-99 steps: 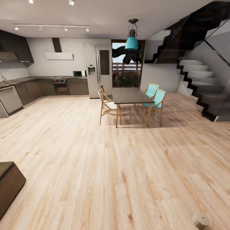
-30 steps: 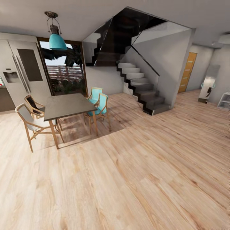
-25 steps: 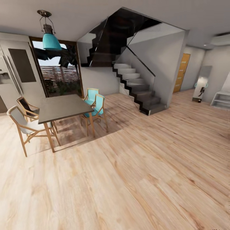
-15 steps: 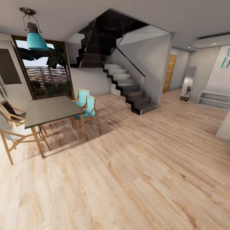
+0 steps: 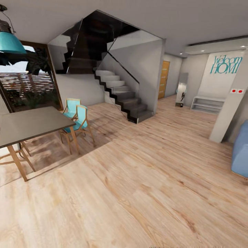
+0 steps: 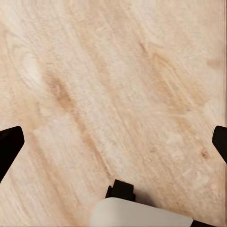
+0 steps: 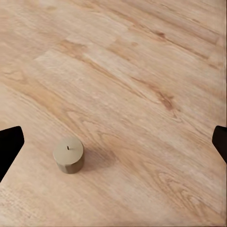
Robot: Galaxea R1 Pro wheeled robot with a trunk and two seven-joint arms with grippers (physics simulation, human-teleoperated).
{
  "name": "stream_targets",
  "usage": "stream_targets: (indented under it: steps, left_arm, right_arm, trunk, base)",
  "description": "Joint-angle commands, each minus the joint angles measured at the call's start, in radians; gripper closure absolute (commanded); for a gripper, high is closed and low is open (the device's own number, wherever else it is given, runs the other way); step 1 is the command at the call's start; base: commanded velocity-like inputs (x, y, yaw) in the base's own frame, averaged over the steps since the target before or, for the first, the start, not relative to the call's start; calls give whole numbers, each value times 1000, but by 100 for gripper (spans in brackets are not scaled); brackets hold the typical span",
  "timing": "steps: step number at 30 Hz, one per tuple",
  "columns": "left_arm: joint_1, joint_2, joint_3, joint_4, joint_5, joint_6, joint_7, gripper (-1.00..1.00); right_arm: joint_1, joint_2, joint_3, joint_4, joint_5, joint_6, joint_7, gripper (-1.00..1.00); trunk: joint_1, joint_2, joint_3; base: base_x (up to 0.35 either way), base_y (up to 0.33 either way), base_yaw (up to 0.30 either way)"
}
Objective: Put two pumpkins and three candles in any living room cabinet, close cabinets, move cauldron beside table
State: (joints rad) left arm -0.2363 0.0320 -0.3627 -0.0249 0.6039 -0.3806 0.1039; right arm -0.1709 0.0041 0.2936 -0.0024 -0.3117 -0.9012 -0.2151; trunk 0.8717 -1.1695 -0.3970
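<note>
Head view: open room, pale wood-plank floor (image 5: pixel 137 193) with long grain lines, bare across the near ground. Far left stood a dark flat-topped dining table (image 5: pixel 31 124) on slanted wooden legs, two teal chairs (image 5: pixel 77 120) tucked at its far side. A dark staircase (image 5: pixel 120 93) with a glass rail rose at centre; an orange door (image 5: pixel 164 79) lay beyond it. A white wall with teal lettering (image 5: pixel 225 64) stood far right, and a blue cushioned edge (image 5: pixel 241 151) near right. Judging by this, the robot was in transit, scanning for the living room things.

Left wrist view: the left hand (image 6: pixel 113 142) hung over bare planks, its dark fingertips (image 6: pixel 9 144) at the frame's two sides, spread wide with nothing between them.

Right wrist view: the right hand (image 7: pixel 113 142) was likewise spread wide and empty, fingertips (image 7: pixel 9 142) far apart. One candle (image 7: pixel 69 155), a stubby beige-grey cylinder with a small wick, stood upright on the floor between the fingertips' lines, well short of contact, casting a soft shadow. Probably the nearest pickup.
</note>
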Motion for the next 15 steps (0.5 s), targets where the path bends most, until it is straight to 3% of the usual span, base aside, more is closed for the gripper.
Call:
stream_targets:
  steps: [1,15]
  left_arm:
    - [0,0,-9,-1,3,-1,7,-100]
    - [0,0,-7,-6,2,-10,5,-100]
  right_arm:
    - [-1,0,9,1,-6,-2,-4,-100]
    - [-1,1,9,1,-6,-2,-3,-100]
  trunk:
    - [0,-1,-1]
    - [0,-1,6]
  base:
    - [0,0,-294]
    - [0,0,-294]
